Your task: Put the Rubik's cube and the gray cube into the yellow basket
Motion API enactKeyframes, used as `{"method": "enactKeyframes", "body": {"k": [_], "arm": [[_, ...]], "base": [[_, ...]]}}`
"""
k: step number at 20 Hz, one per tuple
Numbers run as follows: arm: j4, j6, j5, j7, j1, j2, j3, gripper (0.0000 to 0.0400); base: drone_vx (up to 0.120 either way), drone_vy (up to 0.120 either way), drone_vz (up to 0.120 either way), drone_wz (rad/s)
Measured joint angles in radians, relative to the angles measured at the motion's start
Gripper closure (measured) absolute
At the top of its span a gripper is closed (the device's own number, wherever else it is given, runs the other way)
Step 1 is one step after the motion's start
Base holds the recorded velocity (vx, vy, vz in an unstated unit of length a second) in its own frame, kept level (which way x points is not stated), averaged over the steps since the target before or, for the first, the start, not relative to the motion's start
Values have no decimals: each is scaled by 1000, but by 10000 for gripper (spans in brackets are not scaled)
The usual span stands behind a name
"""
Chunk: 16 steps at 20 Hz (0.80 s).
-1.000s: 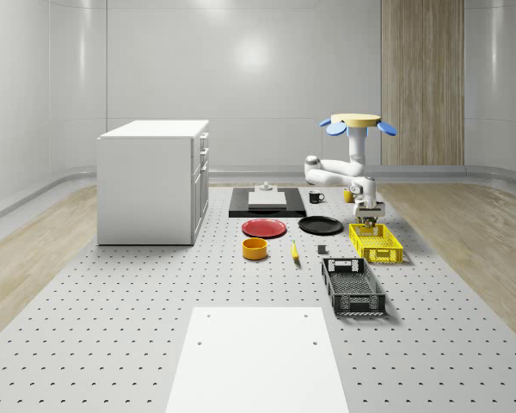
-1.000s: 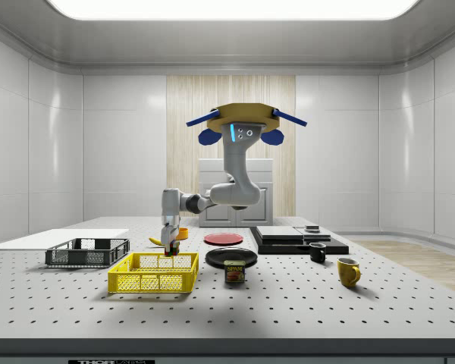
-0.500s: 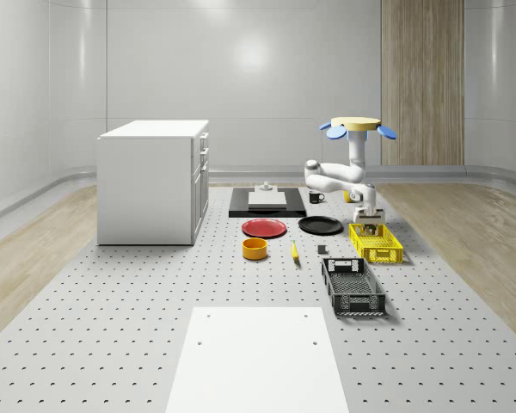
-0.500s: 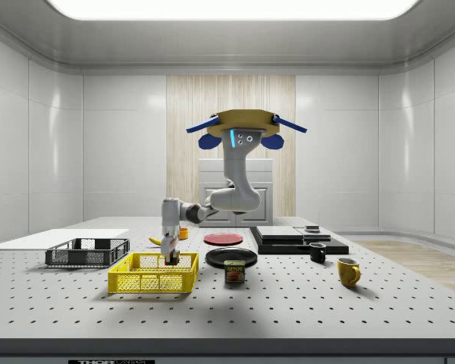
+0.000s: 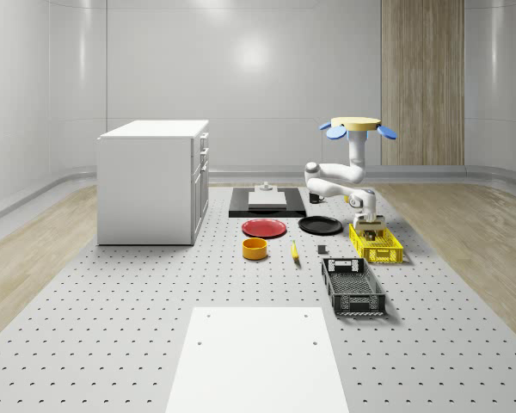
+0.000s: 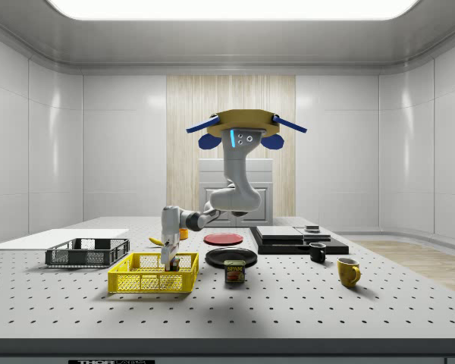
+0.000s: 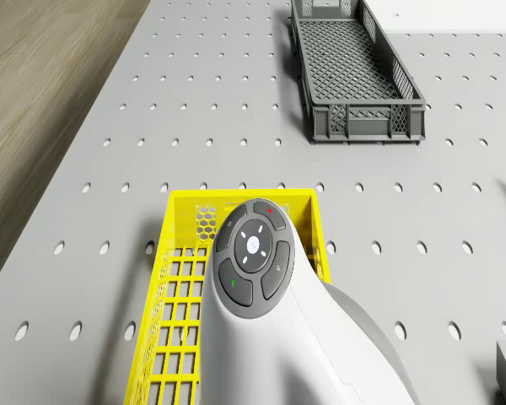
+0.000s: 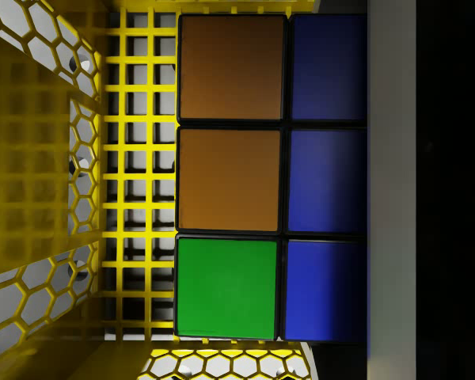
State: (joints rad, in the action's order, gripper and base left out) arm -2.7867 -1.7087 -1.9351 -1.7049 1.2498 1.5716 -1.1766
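We are hovering over perforated counter [image 5: 112, 318] beside one yellow mesh basket [image 6: 153, 274]. Fingers [image 6: 170, 263] reaching down inside basket, clamping one glossy Rubik's cube [image 8: 253, 178], square orange, blue, green tiles showing above lattice floor.

Drone [image 6: 245, 121] hovering, arm [image 6: 235, 193] bent downward, claw [image 6: 170, 262] lowered, wrist vertical
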Motion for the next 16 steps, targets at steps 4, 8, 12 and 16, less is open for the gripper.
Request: {"method": "enactKeyframes", "body": {"k": [4,8,12,16], "arm": [[6,-1,-21,0,3,-6,18,28],[-6,17,3,2,-7,-10,-11,10],[-23,40,45,3,-19,-12,-58,4],[-31,53,70,4,-26,-14,-86,1]], "base": [[0,0,0,0],[0,0,0,0],[0,0,100,0],[0,0,120,0]]}}
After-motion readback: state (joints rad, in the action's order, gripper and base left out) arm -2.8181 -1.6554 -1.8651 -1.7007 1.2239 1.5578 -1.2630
